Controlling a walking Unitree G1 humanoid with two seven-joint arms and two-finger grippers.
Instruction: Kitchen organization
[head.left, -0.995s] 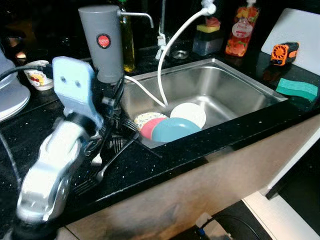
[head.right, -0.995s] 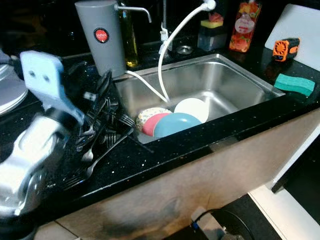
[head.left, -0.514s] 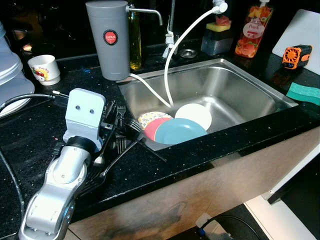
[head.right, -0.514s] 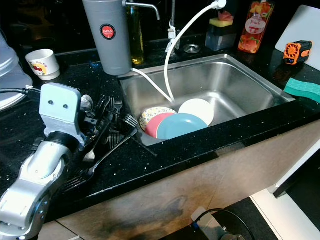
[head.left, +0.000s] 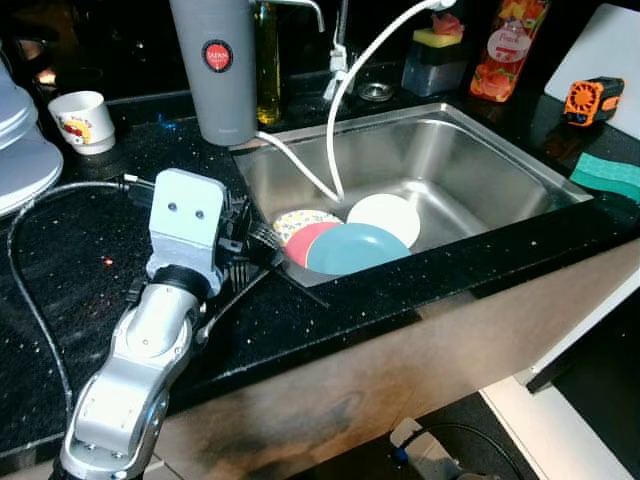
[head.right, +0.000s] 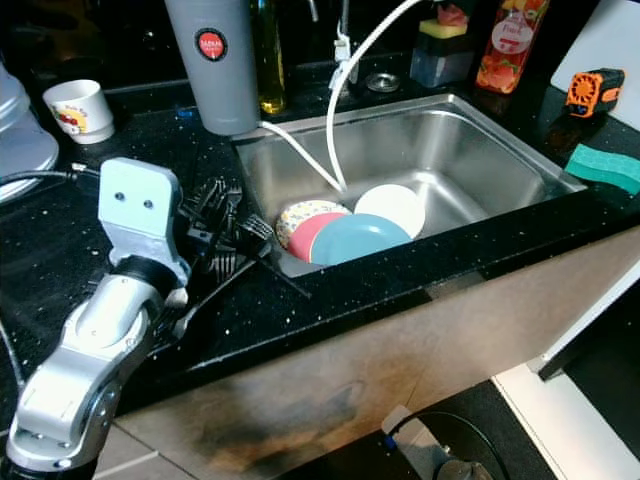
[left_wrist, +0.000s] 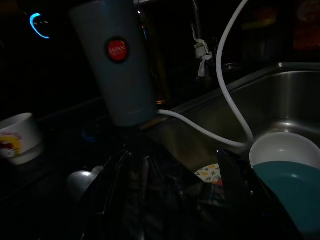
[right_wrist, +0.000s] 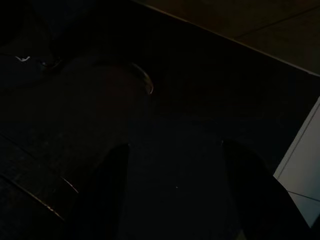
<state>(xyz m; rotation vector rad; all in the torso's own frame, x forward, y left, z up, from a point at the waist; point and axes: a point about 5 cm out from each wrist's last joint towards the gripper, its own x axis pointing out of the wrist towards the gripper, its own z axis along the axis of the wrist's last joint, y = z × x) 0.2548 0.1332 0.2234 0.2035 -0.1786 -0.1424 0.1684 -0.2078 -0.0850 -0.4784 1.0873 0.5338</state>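
While reaching forward on the silver left arm over the black counter (head.left: 70, 260), hovers with the left gripper (left_wrist: 175, 200) low above a heap of dark forks (head.right: 222, 262), just beside the left edge of the steel sink (head.left: 470, 215). Keeps both black fingers (left_wrist: 115, 200) spread apart, on either side of the heap, with nothing clamped between them; cannot tell whether touching the forks or only very near. Among the forks, one long handle pointing out toward the front edge of the counter. Lying in the sink, at its near left corner, four overlapping plates: a patterned plate (head.left: 295, 222) nearest to the forks, then a red plate (head.left: 305, 240), a teal plate (head.left: 355, 250) on top and in front, and a white plate (head.left: 385, 215) behind the teal one. Hanging down into the sink beside the plates, a white hose (head.left: 345, 110). Standing behind the forks at the far left corner of the sink, a tall grey canister (head.left: 215, 70) with a round red badge; further left, well apart, a small white cup (head.left: 80, 120). Lying at the right side of the sink, a green sponge (head.left: 608, 175). Looping over the counter near the arm, a black cable (head.left: 30, 290). Seen in the very dark right wrist view, the right gripper (right_wrist: 177, 195), idle, fingers apart and holding nothing.
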